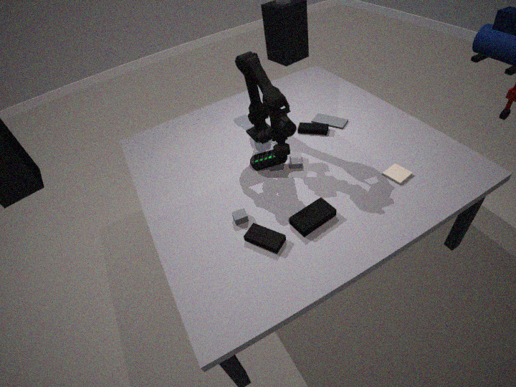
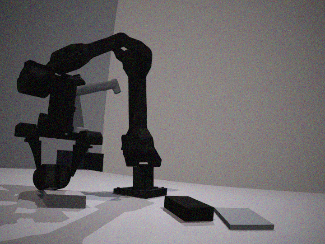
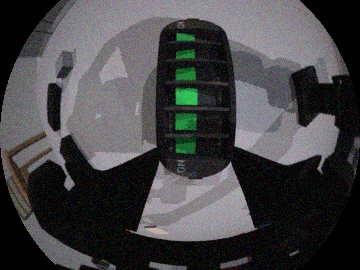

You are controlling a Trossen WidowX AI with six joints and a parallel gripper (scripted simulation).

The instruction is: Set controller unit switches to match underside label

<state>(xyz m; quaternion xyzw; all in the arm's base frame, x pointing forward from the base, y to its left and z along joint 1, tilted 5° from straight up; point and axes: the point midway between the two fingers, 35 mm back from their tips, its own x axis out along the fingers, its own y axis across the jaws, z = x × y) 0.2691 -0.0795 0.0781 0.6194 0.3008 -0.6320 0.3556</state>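
Note:
The dark grey controller unit [image 1: 269, 159] [image 2: 52, 176] [image 3: 196, 120] is held low over the bench, its shadow close beneath. My gripper [image 2: 55, 171] [image 3: 195, 151] is shut on the unit, one finger on each long side. The switch side faces the wrist camera. Six green switch ends show in a column near the middle of the wrist view; the fourth from the top is brightest and the others are dimmer. Lettering shows at both ends. The switch numbers are too small to read, and the underside label cannot be read.
Grey blocks [image 1: 295, 162] [image 2: 64, 200] [image 1: 239, 217] lie beside the unit and nearer the front. Two black boxes [image 1: 312, 216] [image 1: 264, 238] lie in front. Another black box [image 1: 312, 128] [image 2: 188, 210] and a grey plate [image 1: 330, 120] [image 2: 246, 218] lie behind, a cream tile [image 1: 397, 173] at right.

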